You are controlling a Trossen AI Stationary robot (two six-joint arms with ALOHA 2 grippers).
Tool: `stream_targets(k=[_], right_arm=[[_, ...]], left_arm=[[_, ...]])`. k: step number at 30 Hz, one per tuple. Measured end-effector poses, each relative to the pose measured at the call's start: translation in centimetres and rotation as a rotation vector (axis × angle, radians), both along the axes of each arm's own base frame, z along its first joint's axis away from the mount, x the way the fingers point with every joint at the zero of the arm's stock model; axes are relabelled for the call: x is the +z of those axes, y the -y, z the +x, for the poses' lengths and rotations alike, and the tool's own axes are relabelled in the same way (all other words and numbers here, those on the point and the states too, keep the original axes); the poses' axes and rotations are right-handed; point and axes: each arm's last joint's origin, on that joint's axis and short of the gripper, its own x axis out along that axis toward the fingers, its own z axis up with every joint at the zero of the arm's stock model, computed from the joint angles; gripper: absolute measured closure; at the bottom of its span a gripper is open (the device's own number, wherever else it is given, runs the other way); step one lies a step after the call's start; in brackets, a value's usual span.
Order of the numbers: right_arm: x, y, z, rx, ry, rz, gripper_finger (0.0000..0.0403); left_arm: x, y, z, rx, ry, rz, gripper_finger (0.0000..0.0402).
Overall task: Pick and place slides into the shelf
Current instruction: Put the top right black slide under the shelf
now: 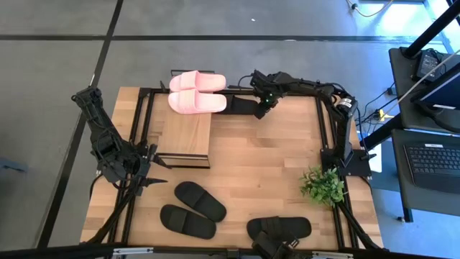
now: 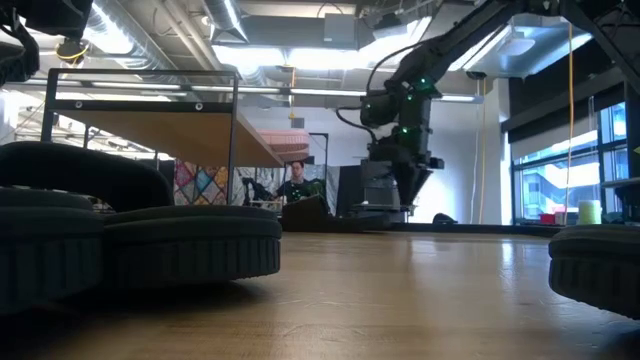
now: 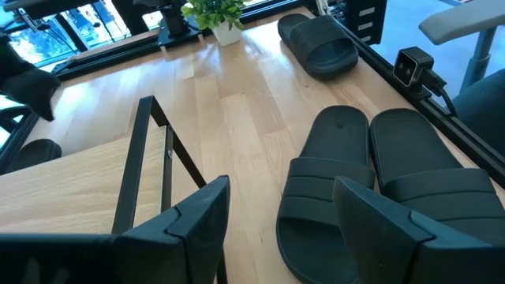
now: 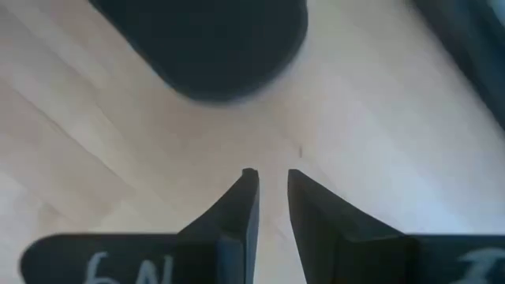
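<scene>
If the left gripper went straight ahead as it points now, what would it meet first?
Probably the near black pair, lying side by side on the table just ahead of the open left gripper; depth is hard to judge.

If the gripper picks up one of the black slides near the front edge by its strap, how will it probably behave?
The black slide looks like thick moulded foam, so probably light and fairly stiff, though the wide strap may flex under a pinch. Its matte surface suggests decent grip. Lying flat on its sole on the table, it should slide, not roll or tip, if pushed.
</scene>
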Motion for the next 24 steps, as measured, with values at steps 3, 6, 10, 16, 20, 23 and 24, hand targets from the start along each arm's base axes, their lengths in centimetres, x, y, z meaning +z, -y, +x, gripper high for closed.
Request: stream_targets(k=[3, 6, 10, 16, 20, 23, 24], right_arm=[[0.5, 0.1, 0.2, -0.042, 0.016, -0.003, 0.0329], [0.9, 0.1, 0.5, -0.014, 0.025, -0.014, 0.0312], [1.3, 0.2, 0.7, -0.011, 0.035, -0.023, 0.0256], [1.4, 0.2, 0.7, -0.016, 0.032, -0.026, 0.0161], [1.4, -0.2, 1.1, -0.032, 0.04, -0.028, 0.0129], [1.5, -0.6, 1.5, -0.103, 0.061, -0.021, 0.0121], [1.5, -0.6, 1.6, -0.135, 0.078, -0.01, 0.0121]], left_arm=[[0.0, 0.0, 0.0, 0.0, 0.0, -0.001, 0.0185], [0.0, 0.0, 0.0, 0.0, 0.0, -0.001, 0.0185], [0.0, 0.0, 0.0, 0.001, 0.0, -0.001, 0.0185], [0.0, 0.0, 0.0, 0.001, 0.0, -0.003, 0.0185], [0.0, 0.0, 0.0, 0.001, 0.0, -0.002, 0.0185], [0.0, 0.0, 0.0, 0.001, 0.0, -0.002, 0.0185], [0.0, 0.0, 0.0, 0.001, 0.0, -0.002, 0.0185]])
